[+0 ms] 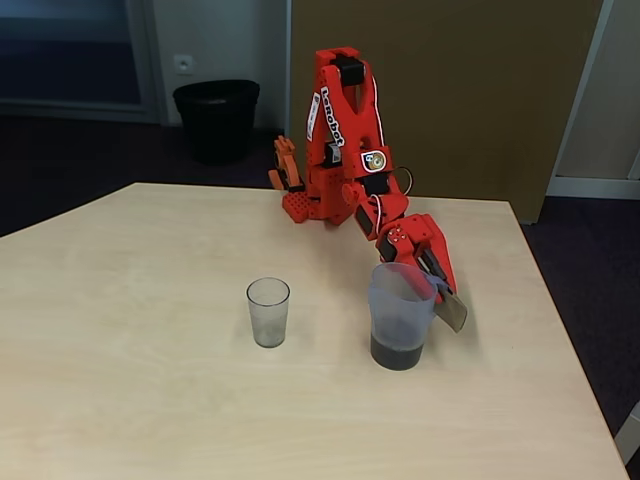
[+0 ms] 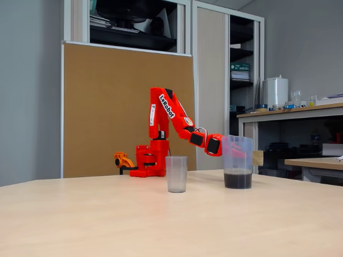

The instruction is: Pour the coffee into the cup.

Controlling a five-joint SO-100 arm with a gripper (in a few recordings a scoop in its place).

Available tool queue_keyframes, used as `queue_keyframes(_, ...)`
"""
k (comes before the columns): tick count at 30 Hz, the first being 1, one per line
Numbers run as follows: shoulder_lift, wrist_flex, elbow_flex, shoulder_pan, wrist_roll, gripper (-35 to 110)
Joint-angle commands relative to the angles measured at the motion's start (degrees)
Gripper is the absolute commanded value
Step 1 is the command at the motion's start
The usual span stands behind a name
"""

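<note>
Near edge of the table: bare. Further in, the cup stands upright and empty, well apart from the pitcher, whose coffee fills only its bottom. At the pitcher's far side, the tool is at the handle (whether its jaws are closed on it cannot be told). The grip should be firm before lifting; then carry the spout over the cup's rim and tilt slowly. Behind, the red arm reads "LeRobot"; a black bin stands beyond.

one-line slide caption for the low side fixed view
Red arm's gripper reaches a translucent plastic pitcher of dark coffee beside an empty clear tumbler.
</note>
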Motion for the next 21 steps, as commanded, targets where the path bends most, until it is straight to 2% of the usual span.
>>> queue_keyframes(1, 0.88, -2.29, 0.35, 0.44, 0.0, 0)
queue_keyframes(21, 20.48, 8.79, 7.82, 4.04, 1.85, 0)
